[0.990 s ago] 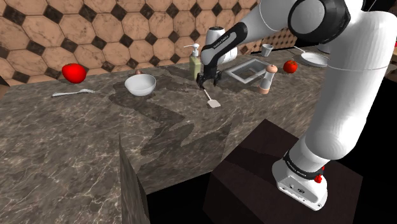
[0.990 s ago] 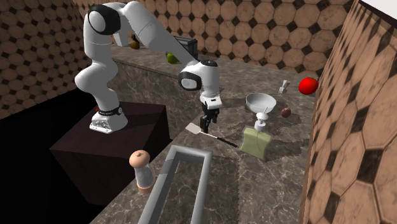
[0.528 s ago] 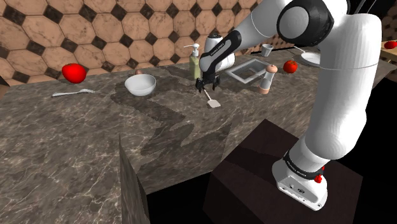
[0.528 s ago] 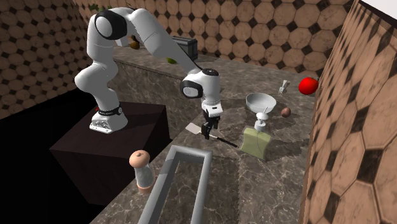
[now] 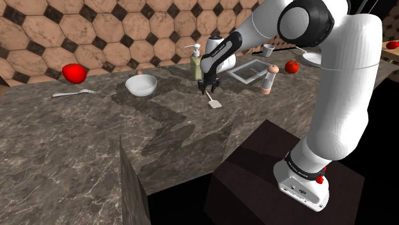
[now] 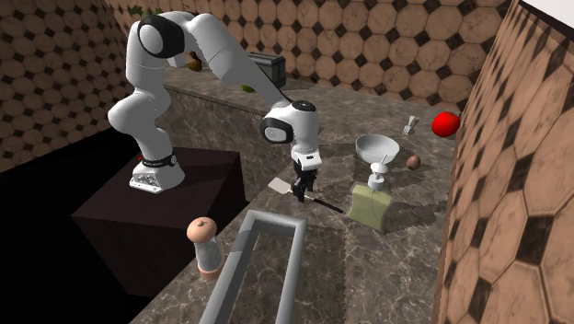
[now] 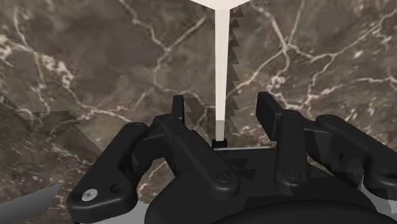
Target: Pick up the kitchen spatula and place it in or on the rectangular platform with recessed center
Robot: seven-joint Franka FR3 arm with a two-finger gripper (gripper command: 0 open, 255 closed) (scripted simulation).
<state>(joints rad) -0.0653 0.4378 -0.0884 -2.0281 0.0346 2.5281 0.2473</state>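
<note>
Wrist view had the gripper [image 7: 222, 111] low over the dark marble counter [image 7: 95, 57], its two black fingers [image 7: 180, 109] standing apart with the spatula [image 7: 221, 63] running between them. The pale handle passed down the gap and neither finger touched it, so nothing was gripped yet.

Compared with a second before, the hand had dropped. In the shoulder view the gripper [image 5: 208, 88] sat closer to the counter than it had, right at the handle end of the spatula [image 5: 215, 103], and most of that descent came in the first half second; over the last half it barely shifted. The spatula itself lay where it had lain, flat on the marble with its blade toward the stand. The second exterior view agreed: gripper [image 6: 301, 193] down at the spatula [image 6: 280, 187], just beside the soap dispenser [image 6: 371, 204].

That read as the approach being finished and the hand lined up for a grasp. Closing on the handle looked like the next step, and the handle being thin, a centred squeeze would matter. The rectangular tray [image 5: 238, 75] waited nearby past the pepper mill [image 5: 273, 78]; in the second exterior view the tray's rim [image 6: 232, 267] was near the spatula.
</note>
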